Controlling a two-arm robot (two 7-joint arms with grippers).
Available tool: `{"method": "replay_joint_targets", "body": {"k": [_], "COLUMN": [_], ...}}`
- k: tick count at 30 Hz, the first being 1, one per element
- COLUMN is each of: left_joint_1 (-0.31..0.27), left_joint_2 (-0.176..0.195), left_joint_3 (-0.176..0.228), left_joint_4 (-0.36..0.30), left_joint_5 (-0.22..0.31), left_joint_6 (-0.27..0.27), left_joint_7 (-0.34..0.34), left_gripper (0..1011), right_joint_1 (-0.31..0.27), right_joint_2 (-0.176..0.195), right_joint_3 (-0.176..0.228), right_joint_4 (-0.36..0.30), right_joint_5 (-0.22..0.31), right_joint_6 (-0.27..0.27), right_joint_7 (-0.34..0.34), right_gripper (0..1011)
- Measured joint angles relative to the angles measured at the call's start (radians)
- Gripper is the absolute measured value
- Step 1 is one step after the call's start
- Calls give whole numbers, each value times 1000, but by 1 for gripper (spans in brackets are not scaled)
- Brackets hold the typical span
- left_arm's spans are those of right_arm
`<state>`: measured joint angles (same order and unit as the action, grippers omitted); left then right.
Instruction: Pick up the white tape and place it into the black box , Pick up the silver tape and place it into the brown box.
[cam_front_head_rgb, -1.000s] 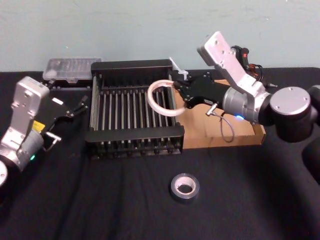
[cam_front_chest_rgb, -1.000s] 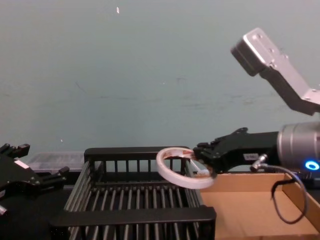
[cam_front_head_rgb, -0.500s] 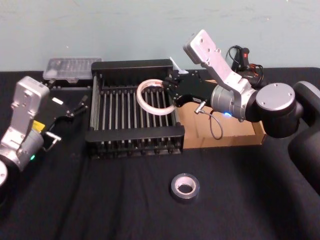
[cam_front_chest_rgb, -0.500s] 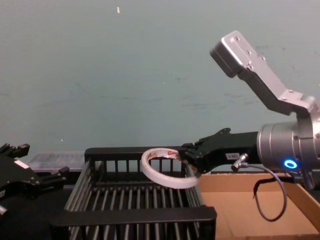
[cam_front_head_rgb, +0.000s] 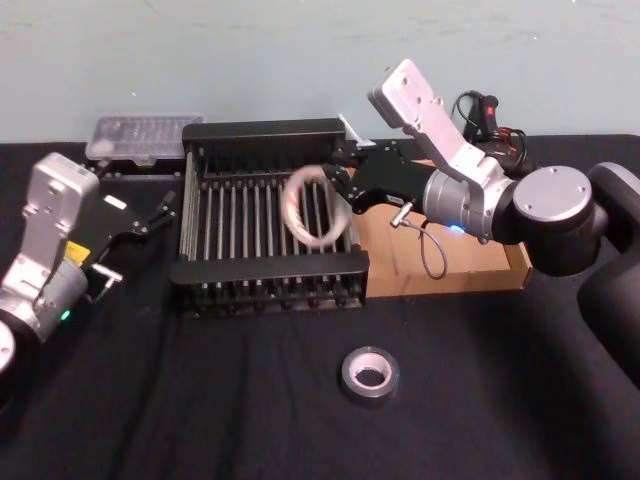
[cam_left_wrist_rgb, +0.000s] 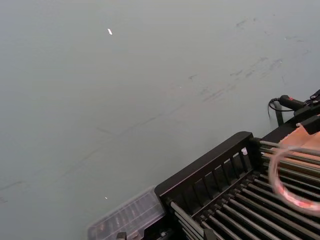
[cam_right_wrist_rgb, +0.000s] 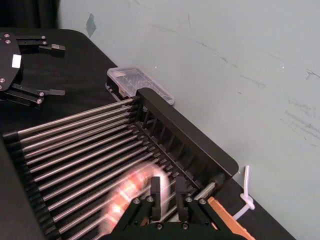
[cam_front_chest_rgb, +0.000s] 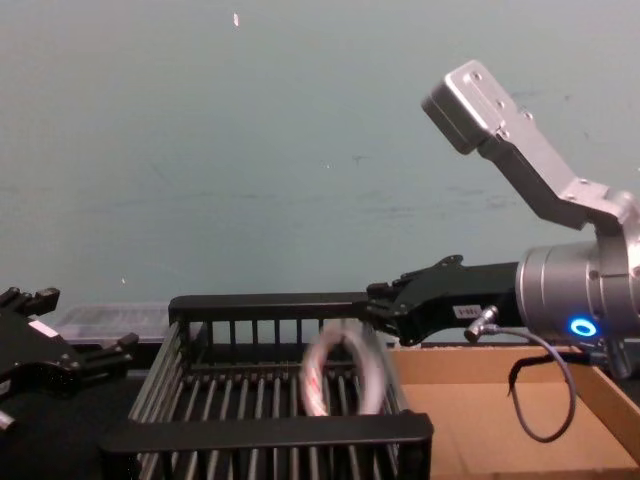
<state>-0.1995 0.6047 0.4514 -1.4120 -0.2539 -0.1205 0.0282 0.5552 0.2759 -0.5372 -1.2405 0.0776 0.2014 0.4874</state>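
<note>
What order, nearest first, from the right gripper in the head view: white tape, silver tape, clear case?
1. white tape, just left of the right gripper.
2. silver tape, front, and clear case, back left: too close to call.

Soft, even indoor light, fairly dim, with no glare.
The white tape (cam_front_head_rgb: 292, 210) is smeared by motion blur over the black box (cam_front_head_rgb: 268, 275). The silver tape (cam_front_head_rgb: 346, 375) casts almost no shadow on the dark tablecloth (cam_front_head_rgb: 200, 400). The pale far wall (cam_front_chest_rgb: 250, 150) is evenly lit.
</note>
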Motion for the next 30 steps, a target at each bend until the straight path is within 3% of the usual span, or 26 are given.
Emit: {"method": "replay_joint_targets", "body": {"k": [5, 6, 11, 15, 19, 22, 28, 30], "left_joint_1": [0, 0, 0, 0, 0, 0, 0, 0], "left_joint_2": [0, 0, 0, 0, 0, 0, 0, 0], "left_joint_3": [0, 0, 0, 0, 0, 0, 0, 0], "left_joint_4": [0, 0, 0, 0, 0, 0, 0, 0], "left_joint_5": [0, 0, 0, 0, 0, 0, 0, 0], "left_joint_6": [0, 0, 0, 0, 0, 0, 0, 0], "left_joint_7": [0, 0, 0, 0, 0, 0, 0, 0], "left_gripper": [1001, 1001, 1001, 1001, 1001, 1001, 1001, 1001], "right_joint_1": [0, 0, -1, -1, -2, -2, -2, -2], "right_joint_2": [0, 0, 1, 1, 2, 2, 2, 2], "right_joint_3": [0, 1, 1, 1, 1, 1, 1, 1], "right_joint_4": [-1, -1, -1, -2, -2, -2, -2, -2], "right_joint_5": [0, 0, 1, 1, 1, 2, 2, 2], "right_joint_6": [0, 0, 0, 1, 1, 1, 2, 2], "right_joint_7": [0, 0, 0, 0, 0, 0, 0, 0], "right_gripper": [292, 357, 488, 657, 735, 864, 1002, 1002]}}
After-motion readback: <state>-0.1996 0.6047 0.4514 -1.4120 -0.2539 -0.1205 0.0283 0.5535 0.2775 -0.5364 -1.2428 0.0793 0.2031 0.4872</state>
